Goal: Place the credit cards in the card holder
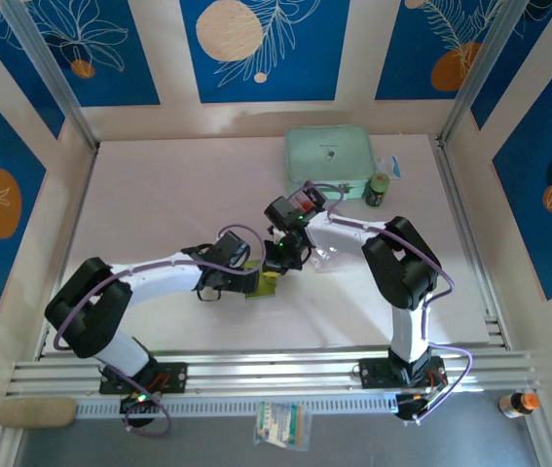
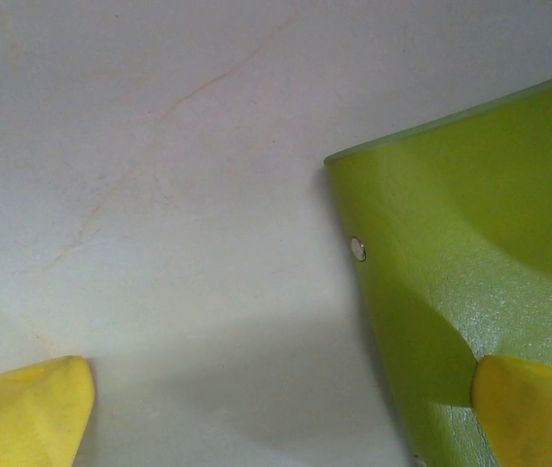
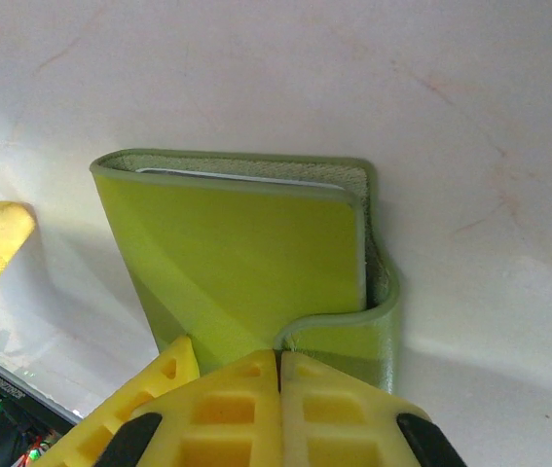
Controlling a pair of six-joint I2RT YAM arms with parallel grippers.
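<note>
Yellow, waffle-moulded fingertips of the right gripper (image 3: 277, 384) met tip to tip at the near edge of the right wrist view. They were pressed together on what appeared to be the near edge of the card holder (image 3: 246, 263), a smooth olive-green fold on the white table (image 3: 470, 117). Its long axis ran left to right across the jaws, its curled snap tab stood at the right and its pocket mouth faced away. A pale strip in that mouth was possibly the edge of a credit card (image 3: 237, 181), though that could not be told for certain

From the left wrist, the left gripper (image 2: 280, 413) stood with jaws wide apart and nothing gripped between them. One rounded yellow pad (image 2: 22, 413) hung over bare table and the other overlapped the holder's pebbled green face, where a small metal stud (image 2: 357, 249) glinted on the edge. The holder thus reached partway into the right side of the open gap

From above, both white arms converged mid-table on the holder, with the left gripper just left of it and the right gripper just beyond. A mint-green case (image 1: 329, 161) sat well apart at the far side. To steady the holder, the left jaws would probably have had to shift right to straddle it
</note>
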